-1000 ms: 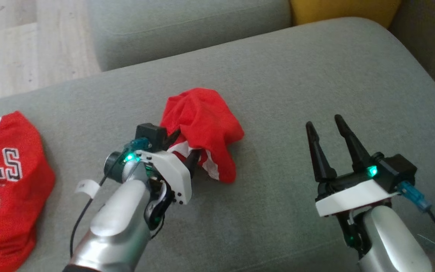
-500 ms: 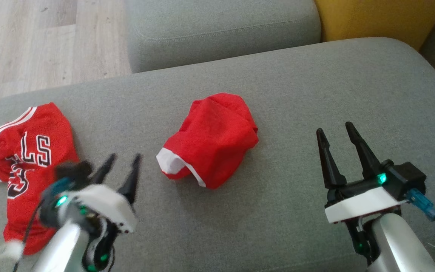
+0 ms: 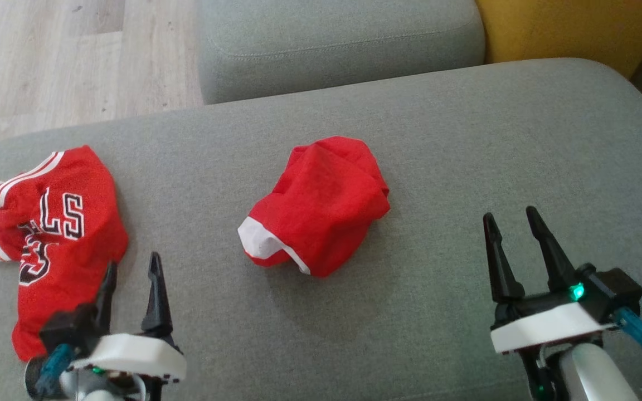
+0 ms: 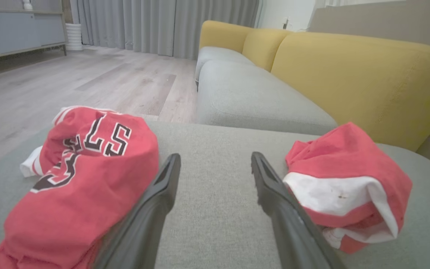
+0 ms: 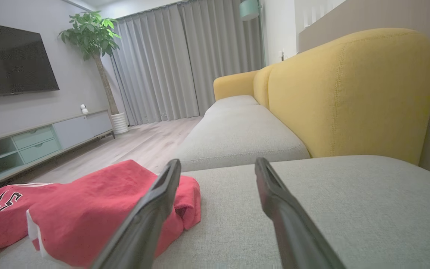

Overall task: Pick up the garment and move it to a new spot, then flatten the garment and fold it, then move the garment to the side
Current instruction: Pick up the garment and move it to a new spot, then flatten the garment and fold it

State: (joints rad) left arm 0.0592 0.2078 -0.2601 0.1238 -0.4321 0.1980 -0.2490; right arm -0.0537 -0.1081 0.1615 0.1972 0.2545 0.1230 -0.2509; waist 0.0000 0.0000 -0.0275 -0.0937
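Observation:
The garment (image 3: 321, 206), red with a white band at one edge, lies crumpled in a heap at the middle of the grey seat cushion (image 3: 466, 139). It also appears in the left wrist view as the garment (image 4: 345, 186), right of my fingers, and in the right wrist view as the garment (image 5: 88, 213), to the left. My left gripper (image 3: 133, 264) is open and empty at the lower left, well apart from the heap. The left gripper (image 4: 215, 157) has bare cushion between its fingers. My right gripper (image 3: 510, 216) is open and empty at the lower right, over bare cushion; so is the right gripper (image 5: 218, 162).
A second red jersey (image 3: 53, 234) with black and white lettering lies at the cushion's left end, just beside my left fingers; the jersey (image 4: 80, 175) touches the left finger. Another grey cushion (image 3: 337, 44) and a yellow backrest (image 3: 566, 28) lie beyond. Wood floor (image 3: 48, 61) is at the far left.
My left gripper has let go of the red garment and drawn back to the lower left. The garment now lies loose on the cushion. The head camera has also shifted.

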